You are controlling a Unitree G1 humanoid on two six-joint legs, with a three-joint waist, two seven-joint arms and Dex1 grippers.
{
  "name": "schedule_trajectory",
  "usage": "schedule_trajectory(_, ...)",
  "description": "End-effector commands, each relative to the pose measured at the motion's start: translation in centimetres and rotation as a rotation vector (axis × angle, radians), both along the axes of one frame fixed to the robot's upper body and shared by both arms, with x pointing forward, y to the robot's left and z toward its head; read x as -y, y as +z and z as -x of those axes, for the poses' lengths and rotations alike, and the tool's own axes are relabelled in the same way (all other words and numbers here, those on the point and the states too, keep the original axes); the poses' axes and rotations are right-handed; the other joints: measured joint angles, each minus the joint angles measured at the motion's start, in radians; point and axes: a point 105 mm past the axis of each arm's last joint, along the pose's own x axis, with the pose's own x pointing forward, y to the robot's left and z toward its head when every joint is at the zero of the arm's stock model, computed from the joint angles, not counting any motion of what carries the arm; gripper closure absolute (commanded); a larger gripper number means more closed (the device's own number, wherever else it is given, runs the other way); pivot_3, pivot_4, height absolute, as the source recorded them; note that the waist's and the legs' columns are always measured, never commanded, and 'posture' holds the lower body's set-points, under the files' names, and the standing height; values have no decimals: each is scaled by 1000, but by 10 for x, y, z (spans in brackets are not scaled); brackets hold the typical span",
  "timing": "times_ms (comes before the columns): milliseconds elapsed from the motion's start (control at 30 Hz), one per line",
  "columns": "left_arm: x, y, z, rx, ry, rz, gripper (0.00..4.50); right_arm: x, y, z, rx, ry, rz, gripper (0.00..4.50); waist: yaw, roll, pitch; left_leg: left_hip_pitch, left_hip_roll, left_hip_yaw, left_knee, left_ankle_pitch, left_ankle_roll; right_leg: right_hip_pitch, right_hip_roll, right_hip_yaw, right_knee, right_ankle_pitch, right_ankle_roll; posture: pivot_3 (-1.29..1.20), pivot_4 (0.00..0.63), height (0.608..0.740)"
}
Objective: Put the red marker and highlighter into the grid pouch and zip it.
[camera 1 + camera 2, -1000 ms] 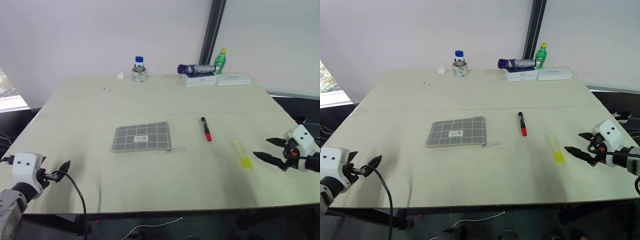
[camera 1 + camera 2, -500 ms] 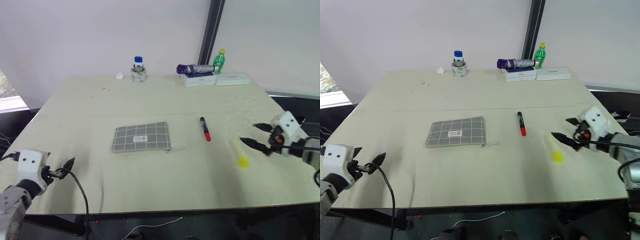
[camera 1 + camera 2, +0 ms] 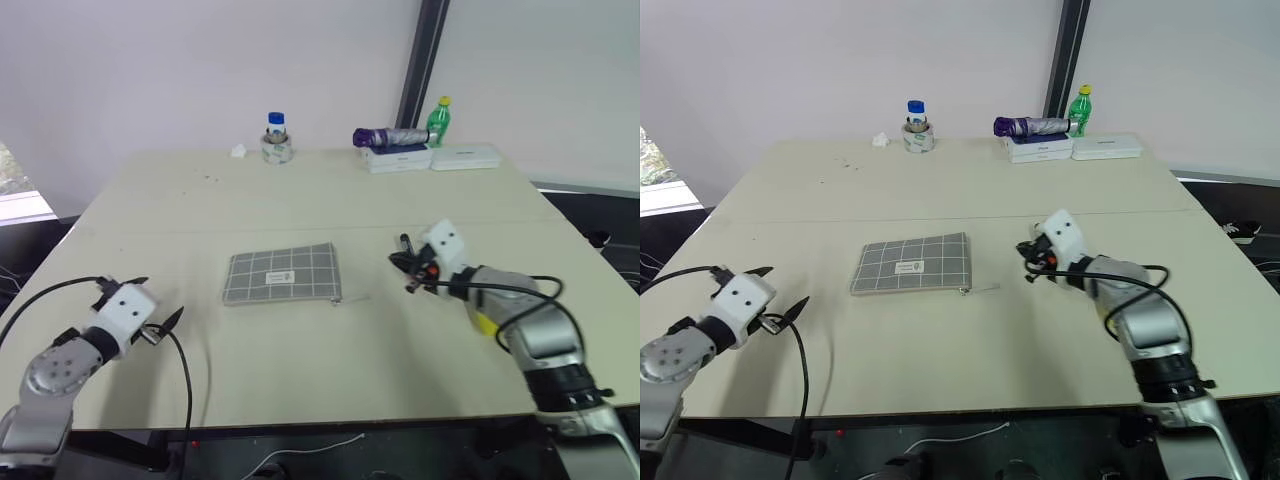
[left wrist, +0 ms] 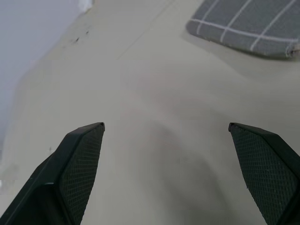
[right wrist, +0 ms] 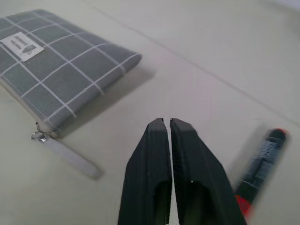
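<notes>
Jaws: right gripper (image 5: 168,123) together, empty, beside red marker (image 5: 258,165) | left gripper (image 4: 166,133) wide apart, empty, over bare surface (image 3: 300,190)

We see the grid pouch (image 3: 912,263) lying flat mid-counter (image 3: 940,190). Our right gripper (image 3: 1025,249) hovers just beside it, jaws pressed together, while our left gripper (image 3: 780,295) holds wide jaws near the counter's edge.
</notes>
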Motion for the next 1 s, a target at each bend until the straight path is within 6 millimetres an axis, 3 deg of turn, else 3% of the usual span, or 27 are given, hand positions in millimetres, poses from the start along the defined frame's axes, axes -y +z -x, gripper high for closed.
schedule_trajectory(33,8,-2,-8,16,-101,-139,0,-7,4,-11,30,-43,28,4477,3,0,0,0,0,0,-1,0,0,0,0,0,0,0,1,0,150,740)
schedule_trajectory(167,19,-9,-24,16,-205,-274,0,-17,-9,-23,-9,-69,36,4477,3,0,0,0,-2,0,-1,0,0,0,0,0,0,1,1,0,150,740)
schedule_trajectory(367,40,-12,-43,47,-304,-318,0,-36,-21,-36,-24,-53,73,4477,-2,0,0,1,-3,6,-1,1,-1,-2,1,0,5,1,2,0,150,740)
schedule_trajectory(633,59,-20,-51,48,-407,-350,0,-57,-34,-42,-56,-18,82,4477,-1,0,0,1,-3,8,6,1,-1,-3,1,2,15,1,2,0,150,740)
schedule_trajectory(1000,64,-21,-53,42,-444,-336,0,-73,-32,-44,-30,40,75,4477,-3,0,0,3,-3,8,8,1,0,-2,2,3,18,1,2,0,150,740)
